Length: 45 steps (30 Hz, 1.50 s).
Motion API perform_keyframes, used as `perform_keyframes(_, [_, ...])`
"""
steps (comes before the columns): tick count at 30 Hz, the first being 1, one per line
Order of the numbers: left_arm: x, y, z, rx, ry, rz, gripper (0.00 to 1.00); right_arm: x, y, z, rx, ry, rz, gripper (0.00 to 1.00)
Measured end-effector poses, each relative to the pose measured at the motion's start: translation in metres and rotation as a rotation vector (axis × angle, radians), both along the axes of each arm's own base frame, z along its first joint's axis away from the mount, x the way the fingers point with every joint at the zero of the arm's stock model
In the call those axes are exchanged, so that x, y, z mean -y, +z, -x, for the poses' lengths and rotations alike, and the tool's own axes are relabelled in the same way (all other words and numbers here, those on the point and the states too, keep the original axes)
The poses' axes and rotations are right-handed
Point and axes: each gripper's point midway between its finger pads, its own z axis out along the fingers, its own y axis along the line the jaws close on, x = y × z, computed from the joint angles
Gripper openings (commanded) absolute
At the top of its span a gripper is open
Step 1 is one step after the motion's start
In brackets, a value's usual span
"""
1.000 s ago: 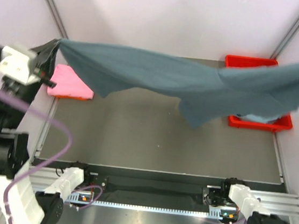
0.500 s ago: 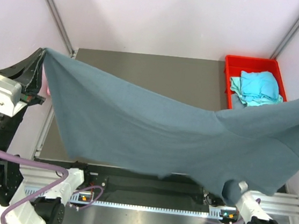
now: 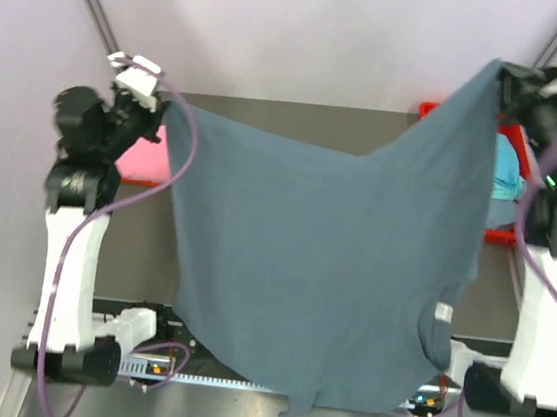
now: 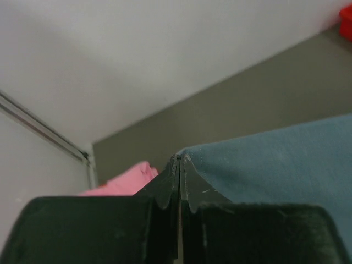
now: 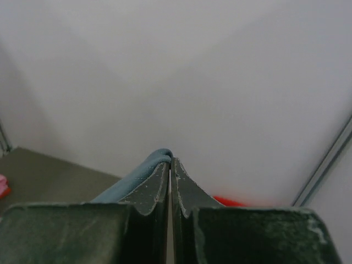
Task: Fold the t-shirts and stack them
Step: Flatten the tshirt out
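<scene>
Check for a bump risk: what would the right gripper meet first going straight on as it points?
Past the blue shirt pinched in the right gripper, probably the white wall; its distance is unclear.

Both arms stand reared up tall from their bases; the left arm (image 3: 65, 255) rises near straight, its wrist bent inward toward the middle, and the left gripper (image 3: 165, 113) has its jaws pressed together on a corner of the slate blue-grey t-shirt (image 3: 322, 264); the right arm (image 3: 542, 299) reaches higher, its right gripper (image 3: 502, 75) likewise pinched tight on another corner.
</scene>
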Motion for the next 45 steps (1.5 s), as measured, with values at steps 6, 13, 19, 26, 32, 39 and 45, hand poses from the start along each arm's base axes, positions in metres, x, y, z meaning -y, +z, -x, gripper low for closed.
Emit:
perform_keyframes(6, [0.002, -0.148, -0.078, -0.329, -0.012, -0.008, 0.0, -0.003, -0.169, -0.149, -0.412, 0.037, 0.025, 0.0])
perform_keyframes(13, [0.041, -0.254, -0.132, -0.518, -0.096, -0.063, 0.0, -0.009, -0.351, -0.24, -0.782, 0.077, 0.074, 0.0])
perform_keyframes(19, [0.056, -0.335, -0.176, -0.66, -0.105, -0.122, 0.0, -0.002, -0.428, -0.306, -0.903, 0.046, 0.084, 0.0])
perform_keyframes(26, [0.041, -0.349, -0.255, -0.632, 0.002, -0.137, 0.0, 0.009, -0.437, -0.357, -0.855, -0.029, 0.085, 0.0])
perform_keyframes(32, [0.021, -0.354, -0.283, -0.621, 0.087, -0.12, 0.0, 0.006, -0.436, -0.376, -0.808, -0.072, 0.088, 0.0])
perform_keyframes(39, [-0.002, -0.358, -0.287, -0.625, 0.166, -0.111, 0.0, -0.022, -0.421, -0.399, -0.698, -0.069, 0.103, 0.0])
perform_keyframes(45, [-0.019, -0.35, -0.292, -0.605, 0.211, -0.106, 0.0, -0.038, -0.409, -0.408, -0.632, -0.067, 0.109, 0.0])
